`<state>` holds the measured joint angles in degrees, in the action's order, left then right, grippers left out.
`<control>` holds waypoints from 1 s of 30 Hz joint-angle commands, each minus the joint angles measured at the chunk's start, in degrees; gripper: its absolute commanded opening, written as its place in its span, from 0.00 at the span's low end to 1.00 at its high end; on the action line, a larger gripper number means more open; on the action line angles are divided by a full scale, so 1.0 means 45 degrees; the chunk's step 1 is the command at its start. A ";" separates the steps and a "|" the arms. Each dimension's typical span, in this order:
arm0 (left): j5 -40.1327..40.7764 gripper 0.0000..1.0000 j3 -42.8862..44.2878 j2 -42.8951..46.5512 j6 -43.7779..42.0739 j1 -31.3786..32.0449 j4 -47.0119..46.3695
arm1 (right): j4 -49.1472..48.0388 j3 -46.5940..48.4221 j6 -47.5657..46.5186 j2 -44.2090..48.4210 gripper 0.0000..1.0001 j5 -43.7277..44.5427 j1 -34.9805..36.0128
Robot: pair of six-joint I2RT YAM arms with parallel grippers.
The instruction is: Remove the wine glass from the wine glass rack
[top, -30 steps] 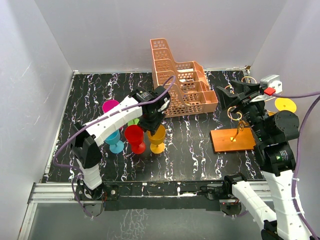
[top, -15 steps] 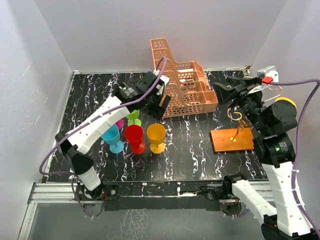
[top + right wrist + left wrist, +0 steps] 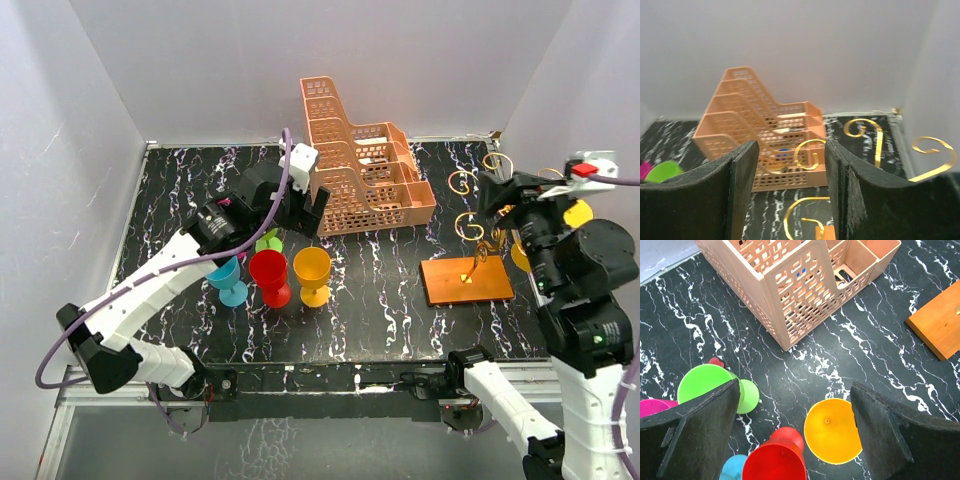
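Though the right arm (image 3: 585, 272) hides most of it, the yellow wine glass (image 3: 578, 214) seems to hang at about two o'clock from the stem of the wine glass rack (image 3: 467, 282); it looks light, stiff, slick plastic, best pinched at its stem and slid free of the gold curls (image 3: 470, 225). The right gripper (image 3: 792, 146) hovers by them, fingers apart and empty, and they could snag. Well off at ten o'clock stands the peach basket (image 3: 365, 180); at nine the left gripper (image 3: 795, 390) gapes, empty, above loose cups (image 3: 832, 430).
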<state>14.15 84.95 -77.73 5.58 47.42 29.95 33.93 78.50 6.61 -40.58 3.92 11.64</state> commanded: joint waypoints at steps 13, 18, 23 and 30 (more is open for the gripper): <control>-0.1151 0.91 -0.3087 0.2721 -0.0394 -0.0261 -0.3406 | 0.3188 0.1823 -0.4084 -0.1400 0.53 0.8410 0.0070; -0.1172 0.93 -0.3425 0.3146 -0.0281 -0.0372 -0.3578 | 0.3765 0.1018 -0.4771 -0.1510 0.54 0.8987 0.0064; -0.1280 0.95 -0.3650 0.3309 -0.0276 -0.0362 -0.3722 | 0.3928 0.0489 -0.5714 -0.1847 0.55 0.9860 0.0066; -0.0949 0.97 -0.3861 0.3518 -0.0474 -0.0362 -0.3763 | 0.4330 0.0226 -0.6293 -0.2288 0.52 0.9892 0.0070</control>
<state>9.23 68.53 -64.40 4.05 46.17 14.76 53.06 80.23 -18.92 -50.19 46.61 11.64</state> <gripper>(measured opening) 0.964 0.512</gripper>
